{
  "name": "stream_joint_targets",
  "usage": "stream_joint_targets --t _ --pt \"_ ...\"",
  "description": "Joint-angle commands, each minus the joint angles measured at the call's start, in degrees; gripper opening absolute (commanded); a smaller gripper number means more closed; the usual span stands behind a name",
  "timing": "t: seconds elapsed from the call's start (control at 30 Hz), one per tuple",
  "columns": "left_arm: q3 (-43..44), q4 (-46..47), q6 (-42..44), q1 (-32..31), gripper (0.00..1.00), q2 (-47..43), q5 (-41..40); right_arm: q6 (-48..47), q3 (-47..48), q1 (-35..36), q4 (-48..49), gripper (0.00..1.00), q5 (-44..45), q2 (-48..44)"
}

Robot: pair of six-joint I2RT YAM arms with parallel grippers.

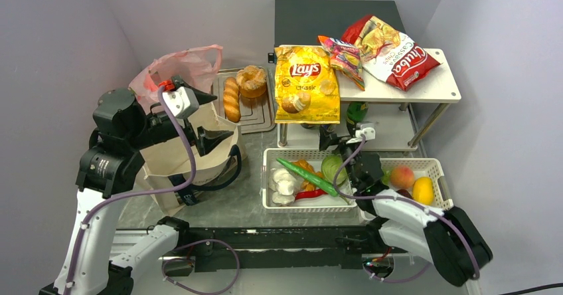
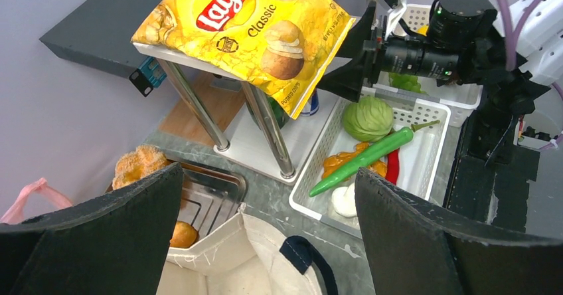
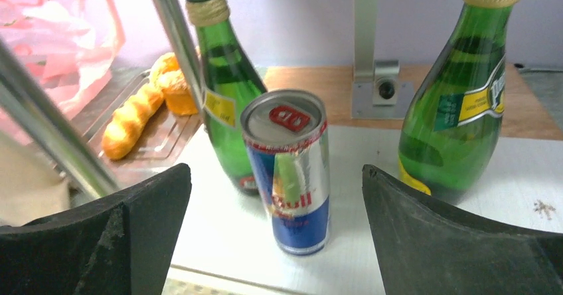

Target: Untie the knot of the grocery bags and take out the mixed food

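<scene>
Both claws gape empty, the left claw (image 1: 211,119) over the beige tote (image 1: 176,165), the right claw (image 1: 330,139) below the Lay's bag (image 1: 307,82), facing the drinks on the lower shelf, with cabbage (image 1: 332,167) and garlic (image 1: 284,185) in the white basket (image 1: 292,151), so unpacking looks nearly done.

Plain pale-grey walls (image 1: 199,9) enclose a grey mottled surface (image 1: 249,200); a white metal-legged shelf (image 1: 443,88) stands rear right.

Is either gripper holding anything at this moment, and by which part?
Nothing is held: the left gripper and the right gripper both stand open and empty.
</scene>
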Motion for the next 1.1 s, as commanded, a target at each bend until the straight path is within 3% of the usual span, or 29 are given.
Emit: stream_joint_targets --t 0.0,0.3,0.47,0.67,0.77,1.07 --pt "-0.18 0.63 0.2 0.3 0.99 -0.62 -0.47 2.35 -1.09 -0.05 -12.74 1.0 -5.87 -8.7" --pt "-1.0 -2.09 -6.13 3.55 0.99 0.25 -1.03 1.49 6.23 0.0 -40.48 1.0 -20.13 -25.89" --pt "-3.5 -2.27 -13.16 8.3 0.99 0.15 -0.62 -6.84 12.7 0.0 -54.52 1.0 -33.51 -30.41" --pt "-0.24 -12.59 -17.33 14.22 0.99 5.54 -2.08 -19.85 29.96 -0.01 -81.22 1.0 -49.36 -22.47" --pt "2.98 -19.92 -16.06 17.06 0.99 8.2 -4.08 -21.32 41.94 0.0 -93.36 1.0 -51.67 -14.95" --pt "13.53 -33.27 -5.04 18.88 0.99 14.44 -14.83 -16.72 61.69 -0.06 -101.0 1.0 -56.63 -12.84"
